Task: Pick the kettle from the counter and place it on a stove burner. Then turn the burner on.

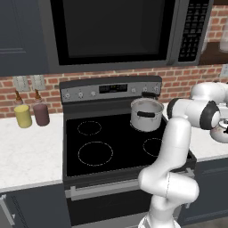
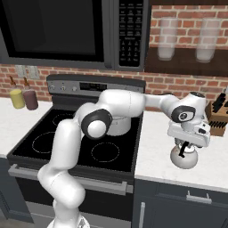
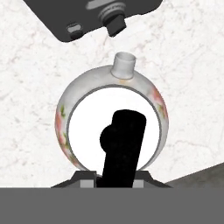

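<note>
1. White stone-look table [image 2: 156,147] right of the cooktop [image 1: 116,142] carried the kettle [image 2: 184,158], which sat near the front edge, well apart from the stove's side.
2. The end effector [image 2: 185,146] hung straight down over the kettle, its fingers closed on the black arched handle [image 3: 122,148] above the lid.
3. The kettle's spout [image 3: 123,65] pointed toward a dark appliance standing just beyond it by the wall.
4. A grey steel pot [image 1: 146,114] filled the rear right of the cooktop.
5. The largest burner ring [image 1: 95,153], front left, lay dark and bare, with open glass around it.
6. Two bottles [image 1: 31,113] stood at the far left wall.
</note>
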You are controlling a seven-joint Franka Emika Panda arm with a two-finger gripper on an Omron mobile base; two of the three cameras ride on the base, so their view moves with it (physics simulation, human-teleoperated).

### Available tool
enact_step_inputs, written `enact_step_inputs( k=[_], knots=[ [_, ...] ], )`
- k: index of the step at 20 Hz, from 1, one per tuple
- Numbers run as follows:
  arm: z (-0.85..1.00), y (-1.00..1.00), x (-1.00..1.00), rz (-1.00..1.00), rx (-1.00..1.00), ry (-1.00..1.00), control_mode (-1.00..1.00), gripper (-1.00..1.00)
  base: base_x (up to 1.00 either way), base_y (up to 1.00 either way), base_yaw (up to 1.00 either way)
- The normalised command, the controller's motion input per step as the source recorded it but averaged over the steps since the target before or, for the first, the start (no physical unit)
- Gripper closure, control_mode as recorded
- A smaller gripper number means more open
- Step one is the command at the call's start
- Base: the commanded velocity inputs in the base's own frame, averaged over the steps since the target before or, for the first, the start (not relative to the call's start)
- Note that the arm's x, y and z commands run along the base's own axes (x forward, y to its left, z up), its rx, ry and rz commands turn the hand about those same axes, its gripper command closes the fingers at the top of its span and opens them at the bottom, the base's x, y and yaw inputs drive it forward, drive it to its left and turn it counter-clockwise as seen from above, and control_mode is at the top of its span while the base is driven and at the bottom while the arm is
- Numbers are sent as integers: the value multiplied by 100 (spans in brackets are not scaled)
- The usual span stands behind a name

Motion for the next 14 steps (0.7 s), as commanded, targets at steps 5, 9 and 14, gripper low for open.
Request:
enact_step_inputs(
  k=[5, 9, 14],
  knots=[
    [0, 0, -8, 0, 0, -3, -100, 100, 0, 0, 0],
    [20, 16, -41, 2, 0, -8, -100, 100, 0, 0, 0],
    [44, 55, -58, 7, 0, -14, -100, 100, 0, 0, 0]
  ],
)
